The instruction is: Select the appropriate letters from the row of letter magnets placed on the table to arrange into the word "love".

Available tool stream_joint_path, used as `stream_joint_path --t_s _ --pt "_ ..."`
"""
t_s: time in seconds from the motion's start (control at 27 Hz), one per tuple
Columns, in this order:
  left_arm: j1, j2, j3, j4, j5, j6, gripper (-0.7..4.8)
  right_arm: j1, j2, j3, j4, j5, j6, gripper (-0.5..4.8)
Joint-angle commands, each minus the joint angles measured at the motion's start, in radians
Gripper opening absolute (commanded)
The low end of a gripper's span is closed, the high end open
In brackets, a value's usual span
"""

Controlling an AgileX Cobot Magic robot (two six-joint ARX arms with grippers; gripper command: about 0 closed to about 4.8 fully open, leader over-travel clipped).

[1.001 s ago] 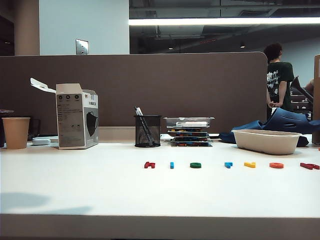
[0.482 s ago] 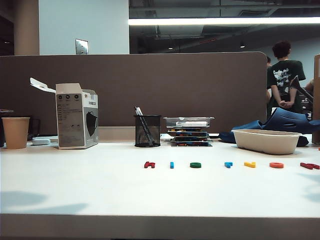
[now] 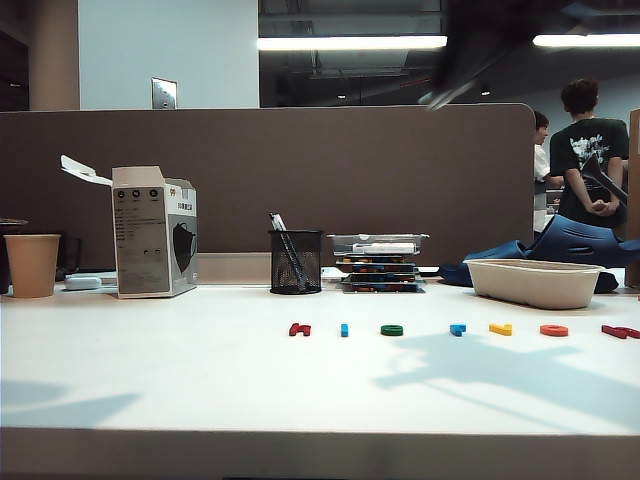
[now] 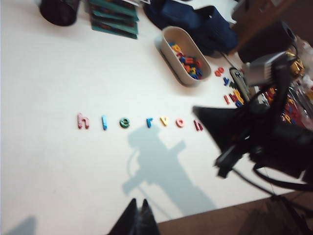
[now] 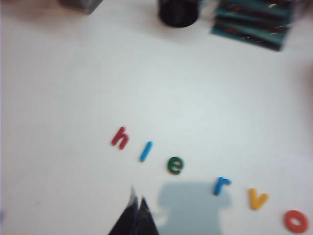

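Note:
The row of letter magnets lies on the white table [image 3: 200, 380]: red h [image 3: 299, 329], blue bar l [image 3: 344, 329], green e [image 3: 391, 330], chunky blue r [image 3: 457, 329], yellow v [image 3: 500, 329], orange ring o [image 3: 553, 330] and a red piece [image 3: 620, 331]. My right gripper [image 5: 137, 199] is shut and empty, hovering high on the near side of the l [image 5: 145, 151] and e [image 5: 175, 165]. Its arm is a dark blur [image 3: 480, 50] at the top of the exterior view. My left gripper [image 4: 138, 201] is also shut and empty, above the table's front edge, far from the row [image 4: 124, 123].
A black mesh pen cup [image 3: 295, 262] and a stack of flat cases [image 3: 378, 262] stand behind the row. A beige tray [image 3: 533, 283] of spare letters sits at the back right. A white box [image 3: 153, 232] and paper cup [image 3: 32, 265] are at the left. A brown partition [image 3: 260, 170] closes the back.
My right arm has swung in high over the right half of the table, and its shadow now falls just in front of the r, v and o. The letters have not moved.

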Motion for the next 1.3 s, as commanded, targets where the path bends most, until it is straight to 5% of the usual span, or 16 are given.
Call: stream_joint_path --t_s 0.04,0.52,1.3 --pt "-0.002 0.000 0.004 0.003 -0.013 0.005 -0.04 0.033 0.193 0.101 0.014 0.039 0.035 1.44" --pt "-0.002 0.002 0.004 0.003 -0.013 0.005 -0.04 0.043 0.621 0.389 -0.028 0.061 0.036 1.58" --pt "-0.002 0.002 0.004 0.003 -0.013 0.005 -0.04 0.040 0.785 0.406 -0.031 0.054 0.084 1.58"
